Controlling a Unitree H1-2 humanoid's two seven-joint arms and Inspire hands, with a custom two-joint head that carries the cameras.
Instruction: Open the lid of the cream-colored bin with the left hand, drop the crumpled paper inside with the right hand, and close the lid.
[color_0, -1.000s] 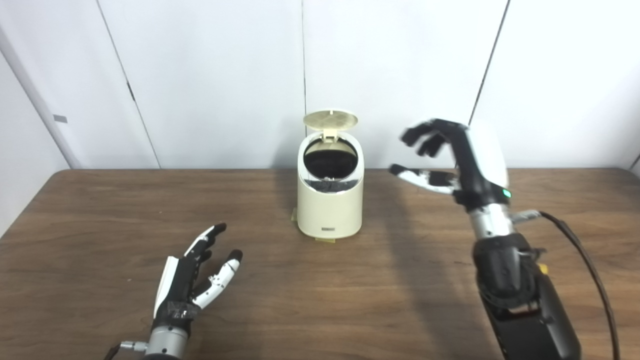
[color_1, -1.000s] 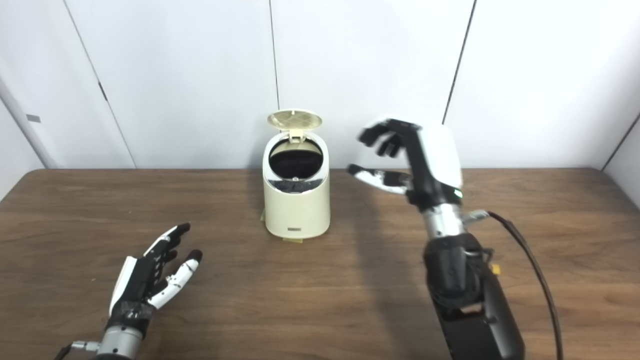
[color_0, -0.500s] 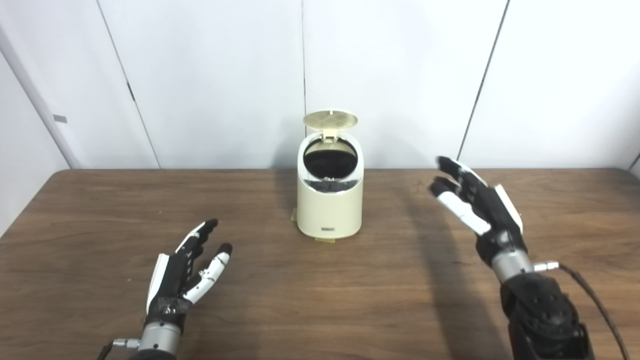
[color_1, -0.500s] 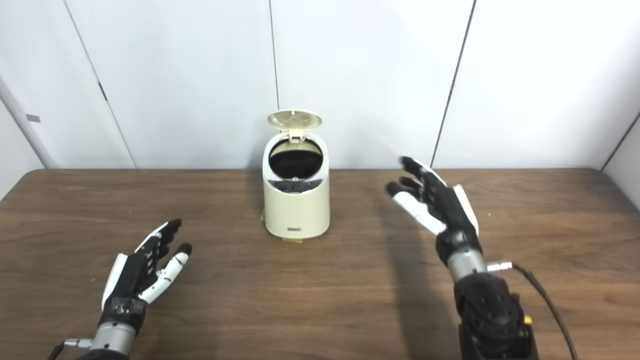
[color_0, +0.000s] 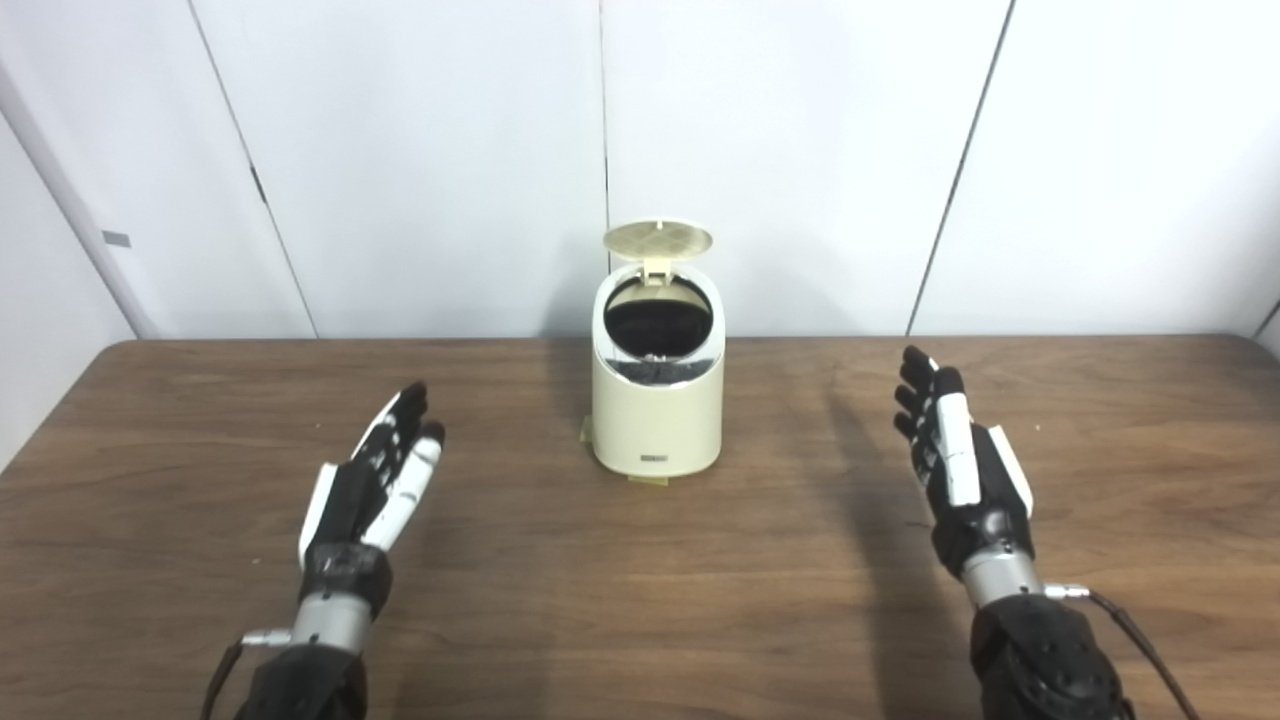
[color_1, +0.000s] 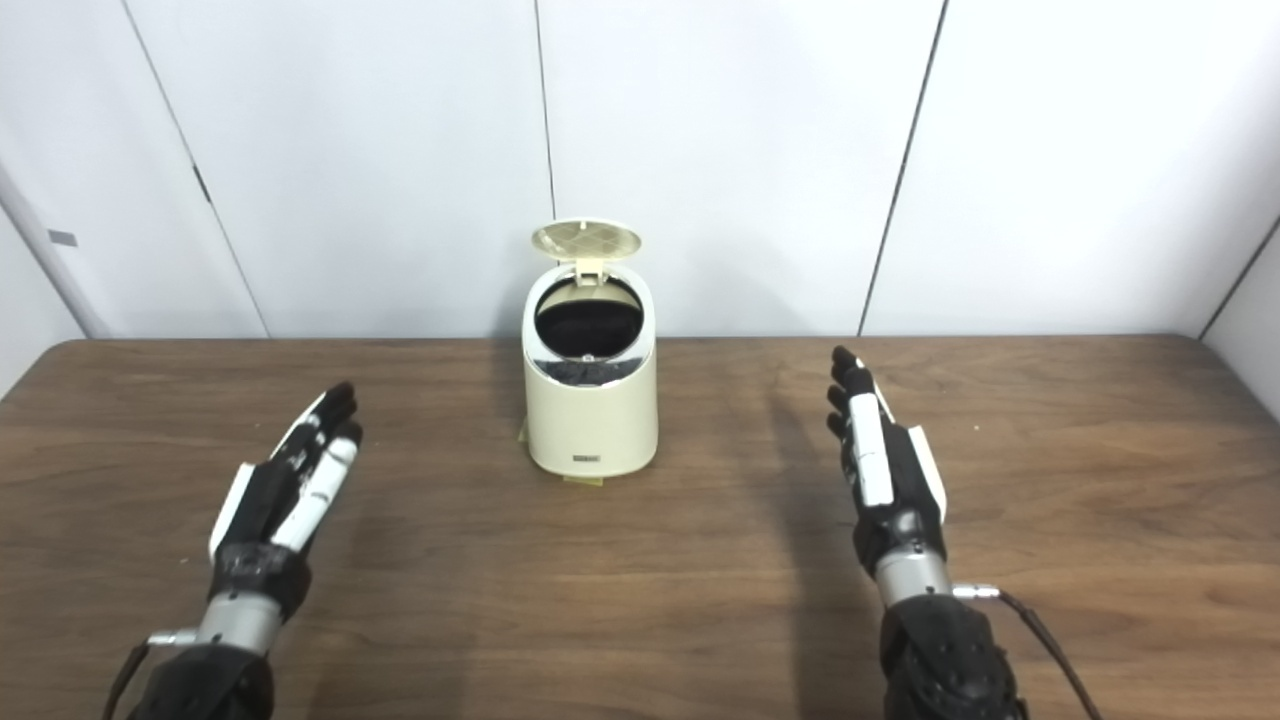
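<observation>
Having dropped from beside the cream-colored bin (color_0: 657, 400) to well above the table (color_0: 640, 600), right hand (color_0: 958, 470) now empty, fingers straight and together like the left hand (color_0: 375, 475); lid (color_0: 657, 238) upright, paper unseen, presumably inside—closing remains.

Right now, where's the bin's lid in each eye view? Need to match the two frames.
Left eye view: the lid stands flipped up at the back of the cream-colored bin, just right of picture centre, against the white wall.
Right eye view: the lid stands in the same raised pose, left of picture centre.
Shared landmark: the dark vertical wall seam that runs down just left of the lid in both.
</observation>
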